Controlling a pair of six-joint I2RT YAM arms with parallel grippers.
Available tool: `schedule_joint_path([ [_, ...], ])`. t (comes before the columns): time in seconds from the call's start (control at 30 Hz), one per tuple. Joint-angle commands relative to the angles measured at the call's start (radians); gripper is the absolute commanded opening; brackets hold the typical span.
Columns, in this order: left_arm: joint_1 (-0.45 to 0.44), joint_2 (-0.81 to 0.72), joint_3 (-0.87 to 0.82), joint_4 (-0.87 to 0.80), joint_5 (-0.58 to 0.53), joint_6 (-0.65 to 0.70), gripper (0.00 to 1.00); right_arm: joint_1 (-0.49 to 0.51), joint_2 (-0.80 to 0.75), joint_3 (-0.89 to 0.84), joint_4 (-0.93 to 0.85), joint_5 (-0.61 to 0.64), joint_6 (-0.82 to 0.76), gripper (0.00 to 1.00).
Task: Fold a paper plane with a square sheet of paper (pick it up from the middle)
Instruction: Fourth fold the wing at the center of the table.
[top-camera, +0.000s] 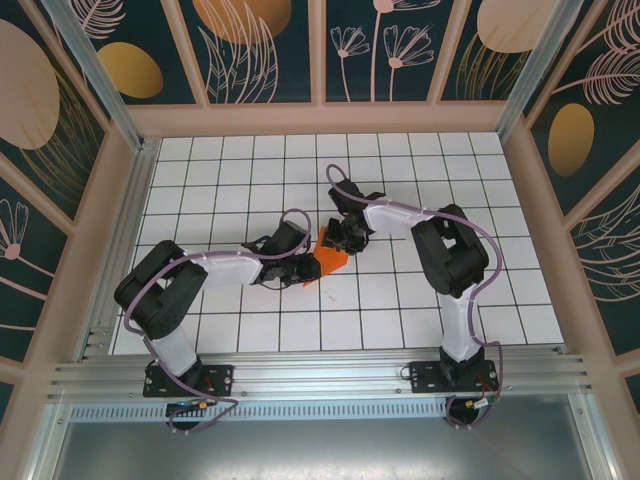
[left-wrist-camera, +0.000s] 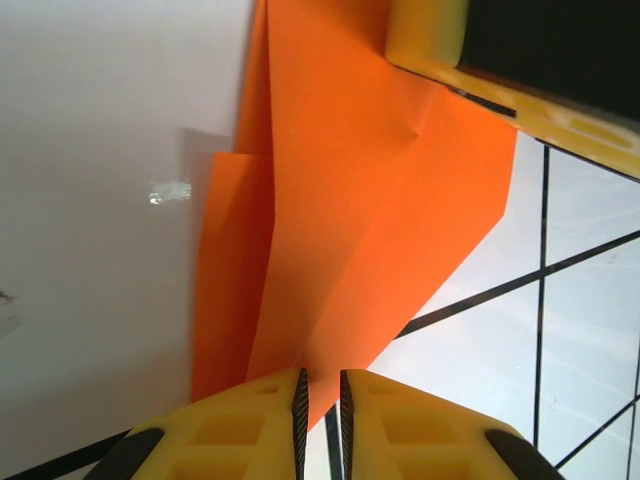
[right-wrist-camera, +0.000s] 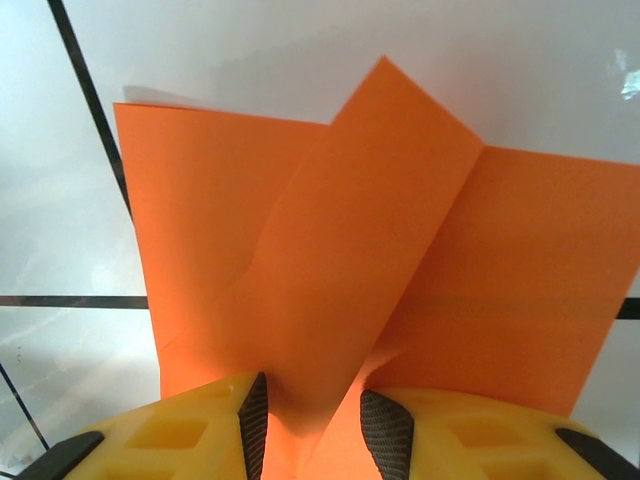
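The square sheet of paper (top-camera: 331, 263), already creased into overlapping layers, sat just near of the middle of the white gridded tabletop (top-camera: 230, 170), between the two arms. The left gripper (top-camera: 308, 264) came at it from the left and the right gripper (top-camera: 344, 242) from the far right, the two close together over the sheet.

In the left wrist view the left gripper's jaws stood narrow, almost together, pinching a pointed corner of the orange paper (left-wrist-camera: 350, 220). From there a long fold edge ran away up the sheet, a second layer showed along the left, and the right edge slanted across a black grid line (left-wrist-camera: 480, 295). A yellow finger (left-wrist-camera: 425, 35) of the right gripper touched the far end of the sheet.

In the right wrist view the right gripper (right-wrist-camera: 310, 425) was closing on a raised ridge of the paper (right-wrist-camera: 350, 250), its jaws set a little wider. Flat flaps spread to either side, their straight far edges lying on the tabletop.

Bare tiles lay open all around, out to the wooden walls (top-camera: 320, 120) and the near metal rail (top-camera: 320, 375).
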Motion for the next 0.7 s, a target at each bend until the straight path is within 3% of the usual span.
schedule_joint_path([
  [0.0, -0.003, 0.001, 0.006, -0.069, -0.035, 0.020, 0.18, -0.025, 0.216, -0.097, -0.133, 0.270, 0.019, 0.39],
  [0.5, -0.004, -0.015, -0.027, -0.137, -0.060, 0.024, 0.16, -0.024, 0.239, -0.090, -0.152, 0.304, 0.033, 0.38],
  [0.67, -0.004, -0.082, -0.065, -0.130, -0.006, 0.018, 0.15, -0.024, 0.245, -0.094, -0.153, 0.306, 0.034, 0.38],
])
